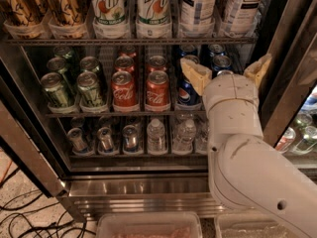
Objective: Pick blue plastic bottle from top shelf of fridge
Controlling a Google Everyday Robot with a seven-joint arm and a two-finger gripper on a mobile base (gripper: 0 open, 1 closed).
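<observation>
Two blue plastic bottles with blue-and-white checked labels stand at the right end of the top shelf (74, 41), one (196, 6) just left of the other (242, 5). Their caps are cut off by the top edge of the view. My gripper (227, 73) is open and empty, with tan fingers (195, 76) spread wide. It sits below the top shelf's rail, in front of the blue cans (185, 94) on the middle rack, roughly under the two bottles. The fridge (148, 185) stands open.
Left of the blue bottles on the top shelf are two 7up bottles (108, 9) and two amber bottles (22, 6). The middle rack holds green cans (57, 89) and red cola cans (124, 89). The lower rack holds small cans and tiny water bottles (156, 135). The door frame (285, 83) is on the right and cables (29, 217) lie on the floor.
</observation>
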